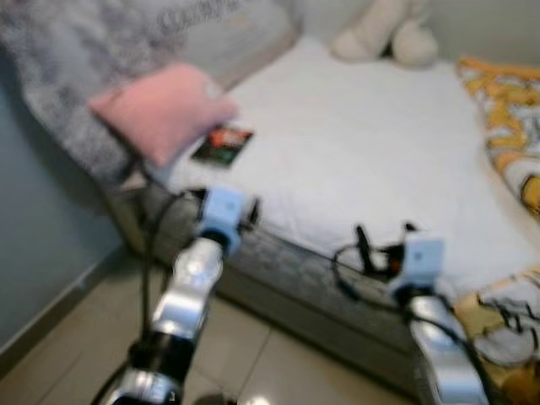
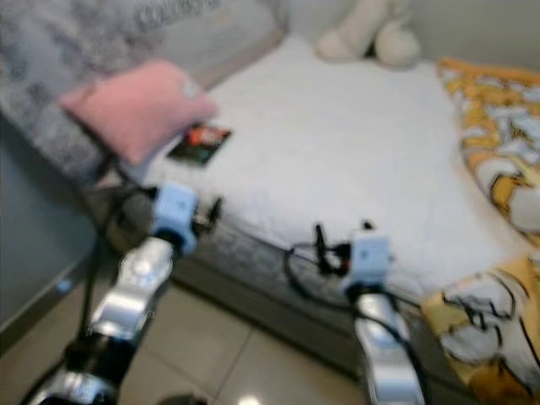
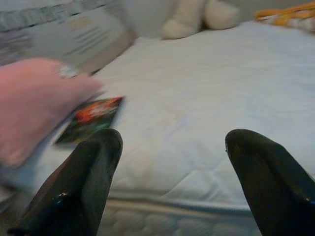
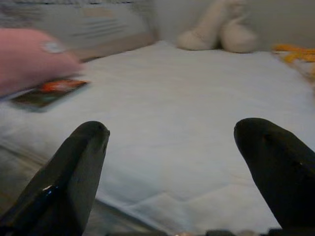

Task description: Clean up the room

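A white-sheeted bed [image 1: 363, 160] spans most of the scene, its grey base meeting a tiled floor [image 1: 253, 354], with large grey patterned pillows propped at the head end and a yellow-and-white patterned quilt [image 1: 506, 126] bunched along the robot's right side. A pink pillow [image 1: 164, 105] lies near the left edge of the mattress, a cream plush toy [image 1: 388, 29] sits against the far wall, and a small dark book or card with a red cover [image 1: 222, 145] rests flat on the sheet, one corner tucked just beside the pillow. The left gripper [image 3: 170, 177] and the right gripper [image 4: 172, 172] both hover at the bed's near edge with fingers spread wide and nothing between them. The tidying appears barely begun, and the book looks like the likeliest first pick. It lies thin and flat on soft bedding, so the left gripper should approach low and from the free side, away from the pillow, pressing one finger into the sheet to get under an edge before closing, lest it pinch fabric instead.
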`<state>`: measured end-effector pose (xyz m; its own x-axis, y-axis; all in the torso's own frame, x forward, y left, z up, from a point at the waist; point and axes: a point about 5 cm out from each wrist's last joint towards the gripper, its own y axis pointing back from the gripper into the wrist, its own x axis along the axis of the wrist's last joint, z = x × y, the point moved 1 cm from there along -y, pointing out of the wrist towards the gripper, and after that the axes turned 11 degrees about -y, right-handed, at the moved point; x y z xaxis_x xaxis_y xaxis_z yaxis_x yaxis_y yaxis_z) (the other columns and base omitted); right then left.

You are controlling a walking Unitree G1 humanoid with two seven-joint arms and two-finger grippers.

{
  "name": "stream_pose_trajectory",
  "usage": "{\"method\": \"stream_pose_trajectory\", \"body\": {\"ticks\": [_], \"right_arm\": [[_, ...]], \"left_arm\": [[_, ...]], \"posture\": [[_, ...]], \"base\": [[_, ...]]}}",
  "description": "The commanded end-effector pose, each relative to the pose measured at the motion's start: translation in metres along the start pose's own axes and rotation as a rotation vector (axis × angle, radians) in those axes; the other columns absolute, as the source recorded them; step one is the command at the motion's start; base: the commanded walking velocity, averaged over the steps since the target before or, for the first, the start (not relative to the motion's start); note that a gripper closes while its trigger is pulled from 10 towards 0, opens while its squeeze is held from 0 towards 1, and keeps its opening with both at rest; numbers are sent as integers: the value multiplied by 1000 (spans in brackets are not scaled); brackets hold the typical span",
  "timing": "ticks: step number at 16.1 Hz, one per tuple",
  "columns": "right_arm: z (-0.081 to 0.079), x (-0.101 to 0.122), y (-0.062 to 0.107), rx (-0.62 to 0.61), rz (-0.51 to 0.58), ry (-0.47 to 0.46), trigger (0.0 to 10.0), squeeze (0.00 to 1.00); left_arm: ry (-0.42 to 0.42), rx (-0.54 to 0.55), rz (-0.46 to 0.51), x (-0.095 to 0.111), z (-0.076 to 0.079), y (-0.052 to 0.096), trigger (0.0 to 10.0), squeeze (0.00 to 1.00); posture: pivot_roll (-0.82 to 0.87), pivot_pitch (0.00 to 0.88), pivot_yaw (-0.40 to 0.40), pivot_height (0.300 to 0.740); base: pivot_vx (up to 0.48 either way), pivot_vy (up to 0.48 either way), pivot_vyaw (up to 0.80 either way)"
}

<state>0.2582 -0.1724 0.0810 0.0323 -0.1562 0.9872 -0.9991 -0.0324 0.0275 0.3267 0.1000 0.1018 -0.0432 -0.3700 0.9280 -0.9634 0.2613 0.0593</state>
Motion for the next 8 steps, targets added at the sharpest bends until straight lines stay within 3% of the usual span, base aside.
{"method": "stream_pose_trajectory", "body": {"ticks": [1,5,8], "right_arm": [[-5,-1,-1,4,-7,-18,10000,0],[-4,-2,-1,-4,-4,-15,10000,0],[-4,-2,-1,-9,-3,-12,10000,0]], "left_arm": [[-10,6,-7,-3,-8,0,10000,0],[-10,-17,-12,-4,-5,-1,10000,0],[-9,-38,-7,-5,-2,-1,10000,0]], "posture": [[-99,0,-2,714],[-101,0,1,714],[-100,0,1,714]], "base": [[0,0,-775],[0,0,-687],[0,0,0]]}}
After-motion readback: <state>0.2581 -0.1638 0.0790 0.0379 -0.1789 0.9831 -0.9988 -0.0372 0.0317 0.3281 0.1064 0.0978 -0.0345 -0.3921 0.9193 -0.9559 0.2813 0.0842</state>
